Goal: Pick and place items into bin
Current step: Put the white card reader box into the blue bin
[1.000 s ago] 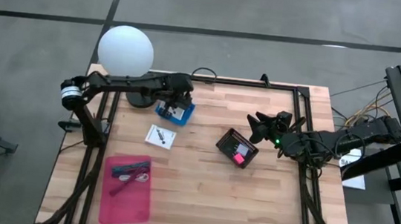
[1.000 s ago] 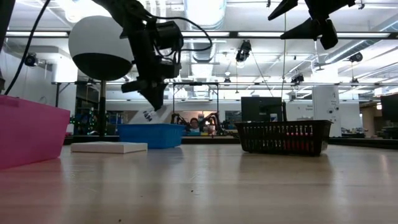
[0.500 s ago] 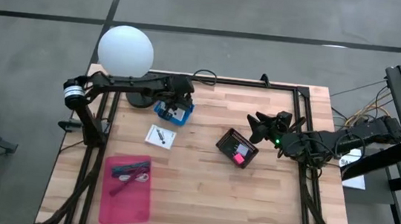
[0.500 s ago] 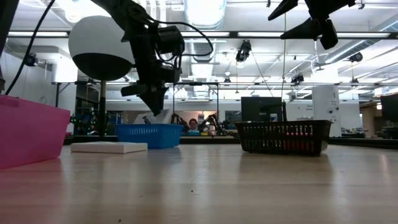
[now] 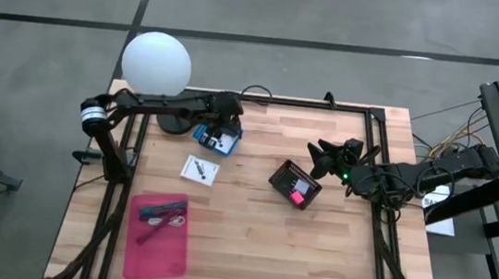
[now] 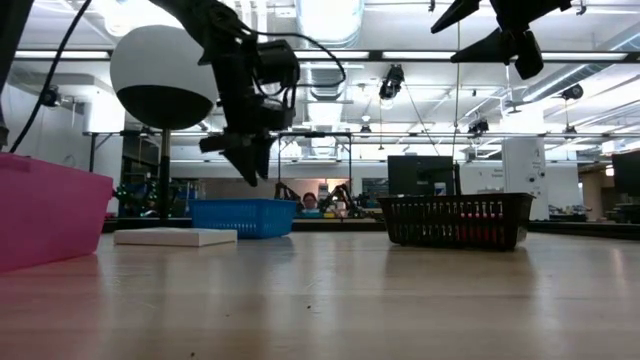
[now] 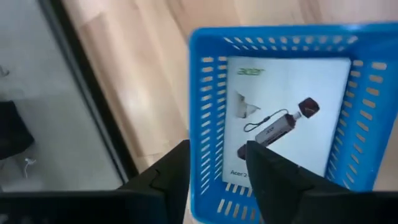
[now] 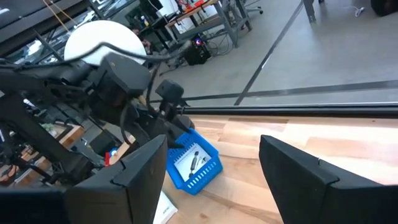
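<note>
My left gripper (image 7: 217, 152) hangs open just above the blue bin (image 5: 217, 137), with the bin's far wall under the gap between its fingers. A white printed card (image 7: 286, 118) lies flat on the bin's floor. Another white card (image 5: 199, 169) lies on the table near the bin. A pink tray (image 5: 158, 235) at the near left holds pens and small tools. My right gripper (image 5: 316, 156) stays open in the air beside a black basket (image 5: 296, 184) with a magenta item in it.
A white globe lamp (image 5: 156, 65) stands at the far left corner, right behind the blue bin. A black frame (image 5: 382, 135) runs along the table's edges. The middle and near right of the wooden top are bare.
My left gripper has let go of a white card that it held at its fingertips over the blue bin. The card has dropped into the bin and no longer shows below the fingers in the low view. The arm has kept its place.
</note>
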